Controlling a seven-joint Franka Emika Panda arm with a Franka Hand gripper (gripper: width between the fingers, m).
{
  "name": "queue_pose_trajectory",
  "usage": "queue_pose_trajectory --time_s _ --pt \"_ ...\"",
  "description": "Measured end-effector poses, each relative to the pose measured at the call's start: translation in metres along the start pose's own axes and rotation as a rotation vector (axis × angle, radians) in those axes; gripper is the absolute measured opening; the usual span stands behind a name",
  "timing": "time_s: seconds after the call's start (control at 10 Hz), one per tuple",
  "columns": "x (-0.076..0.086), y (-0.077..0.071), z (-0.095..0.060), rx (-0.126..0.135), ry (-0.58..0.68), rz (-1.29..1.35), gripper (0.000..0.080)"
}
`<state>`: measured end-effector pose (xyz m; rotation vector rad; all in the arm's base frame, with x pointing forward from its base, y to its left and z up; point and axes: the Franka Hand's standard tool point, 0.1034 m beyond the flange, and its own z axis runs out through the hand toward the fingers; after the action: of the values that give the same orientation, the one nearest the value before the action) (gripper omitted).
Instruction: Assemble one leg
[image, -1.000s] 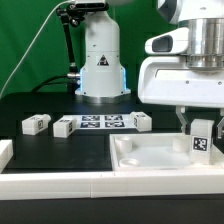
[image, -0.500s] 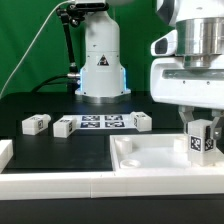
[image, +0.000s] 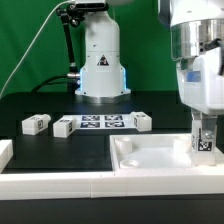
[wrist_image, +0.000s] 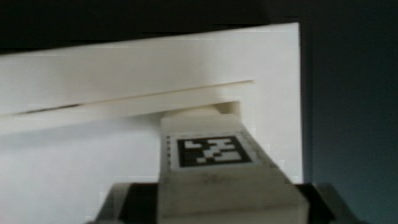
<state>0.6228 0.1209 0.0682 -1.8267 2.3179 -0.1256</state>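
Exterior view, my pincer (image: 204, 138): closed on the leg (image: 204, 140), with my fingers on its two sides.
Exterior view, the leg: a small white block with a black-and-white tag on its face, held upright at the tray's (image: 150, 160) corner on the exterior view's right, down at the level of the raised rim. I cannot tell whether its lower end touches the tray.
Exterior view, the tray: large, white and square, on the black table (image: 50, 105) at the front.
Exterior view, the marker board (image: 104, 123): flat on the table behind the tray, well apart from the leg I hold.
Exterior view, other small blocks: one (image: 36, 124) behind the tray toward the exterior view's left; one (image: 64, 127) touching or just beside the marker board's end on that side; one (image: 141, 122) at the board's other end.
Exterior view, my base (image: 101, 60): white, behind the marker board.
Wrist view, my pincer (wrist_image: 215, 180): my dark fingers (wrist_image: 134, 203) sit on either side of the leg (wrist_image: 214, 150), gripping it.
Wrist view, the leg: its tagged face toward the camera, its far end right at an inner corner of the tray (wrist_image: 107, 85), close against the rim.
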Motion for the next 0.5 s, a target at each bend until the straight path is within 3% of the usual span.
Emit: queue_pose_trajectory --time_s 0.5 --pt "0.0063 -0.0011 -0.0001 -0.003 0.005 0.222 0.0297"
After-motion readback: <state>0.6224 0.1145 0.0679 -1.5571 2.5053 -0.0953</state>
